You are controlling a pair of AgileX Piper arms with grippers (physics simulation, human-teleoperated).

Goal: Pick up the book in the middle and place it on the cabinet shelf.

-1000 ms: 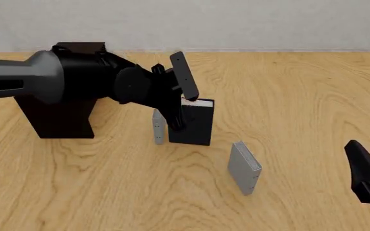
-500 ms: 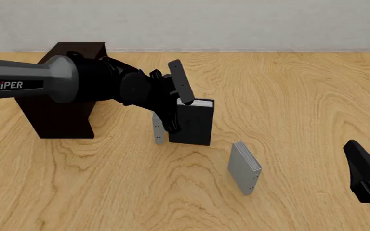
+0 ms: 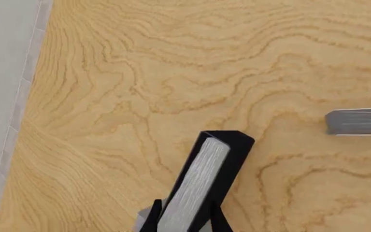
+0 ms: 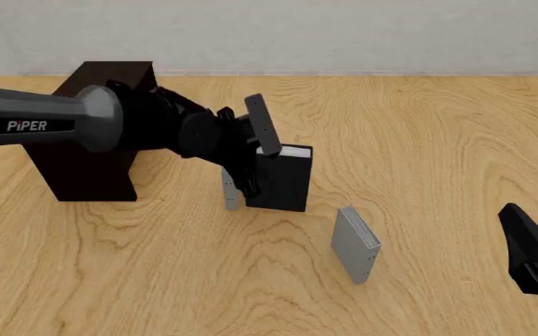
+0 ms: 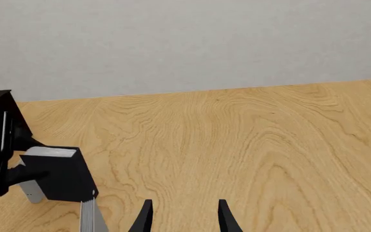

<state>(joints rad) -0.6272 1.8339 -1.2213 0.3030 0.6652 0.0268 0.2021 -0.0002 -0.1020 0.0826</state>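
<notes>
The left tool (image 4: pixel 255 150) is reaching in from the 9 o'clock side of the front view and is clamping the book (image 4: pixel 283 178) between its fingers, one finger (image 4: pixel 261 124) sticking up above the book's top edge and the other pressing against its near-left face. The book is standing upright on the table (image 4: pixel 419 140), near the centre of the front view, its white page edges facing up. In the left wrist view the book (image 3: pixel 205 183) is sitting squarely between the two dark fingertips, confirming the grip.

A thin grey book (image 4: pixel 230 187) is standing just beside the black one at its 9 o'clock side, partly hidden by the left arm. A second grey book (image 4: pixel 355 243) is standing apart at about 5 o'clock from the black one.

The cabinet shelf (image 4: pixel 96 140) is sitting at roughly 9 o'clock from the book, behind the left arm, its flat top bare where visible.

The right tool (image 5: pixel 182 217) is hovering low at the 4 o'clock corner of the front view, fingers apart and holding nothing, well away from all three books.
</notes>
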